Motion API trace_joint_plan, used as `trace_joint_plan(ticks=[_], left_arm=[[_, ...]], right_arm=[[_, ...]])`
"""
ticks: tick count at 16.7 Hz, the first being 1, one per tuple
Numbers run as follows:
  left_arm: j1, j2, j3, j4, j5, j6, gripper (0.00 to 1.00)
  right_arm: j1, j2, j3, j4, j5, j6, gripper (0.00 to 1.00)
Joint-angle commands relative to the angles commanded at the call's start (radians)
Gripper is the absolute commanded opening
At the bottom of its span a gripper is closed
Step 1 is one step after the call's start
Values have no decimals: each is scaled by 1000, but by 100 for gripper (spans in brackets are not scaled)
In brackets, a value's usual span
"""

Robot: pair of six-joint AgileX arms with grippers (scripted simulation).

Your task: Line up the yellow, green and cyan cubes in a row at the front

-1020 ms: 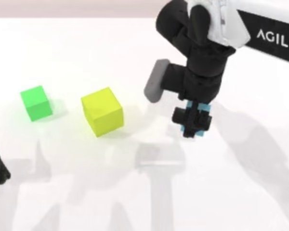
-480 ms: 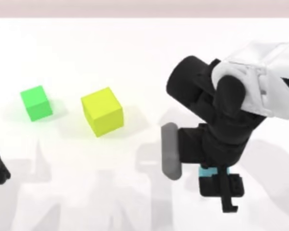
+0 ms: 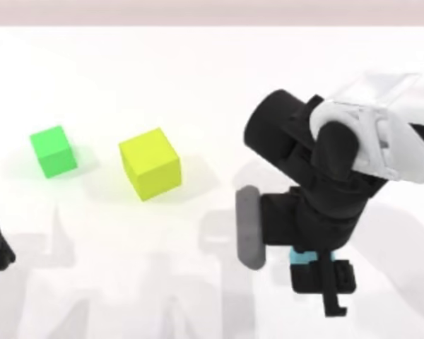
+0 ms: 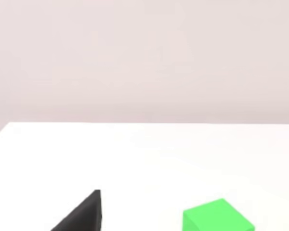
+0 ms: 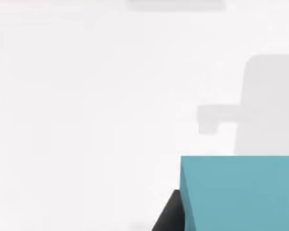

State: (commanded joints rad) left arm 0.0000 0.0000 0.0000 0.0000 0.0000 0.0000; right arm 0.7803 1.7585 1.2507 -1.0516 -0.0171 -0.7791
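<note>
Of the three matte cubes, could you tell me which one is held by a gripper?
The small cyan-blue matte cube, clamped in the right gripper; the large lime-yellow cube and small green cube sit free.

Top cam overhead, looks down; L wrist cam low, shares green cube (image 4: 216, 216); R close-up.

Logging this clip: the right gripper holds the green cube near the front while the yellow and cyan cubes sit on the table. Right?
Colours are swapped. The right gripper holds the cyan cube; the green cube sits on the table beside the yellow cube, as the top view shows.

Three cubes (image 3: 150, 163), two arms (image 3: 318, 191)
</note>
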Motion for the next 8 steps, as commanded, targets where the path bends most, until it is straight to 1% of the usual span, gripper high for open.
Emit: trace_joint_plan(ticks=[5,8], left_arm=[[0,0,0,0,0,0,100],[0,0,0,0,0,0,100]], right_arm=[[4,59,-120,188,0,1,0],[6,77,-155,237,0,1,0]])
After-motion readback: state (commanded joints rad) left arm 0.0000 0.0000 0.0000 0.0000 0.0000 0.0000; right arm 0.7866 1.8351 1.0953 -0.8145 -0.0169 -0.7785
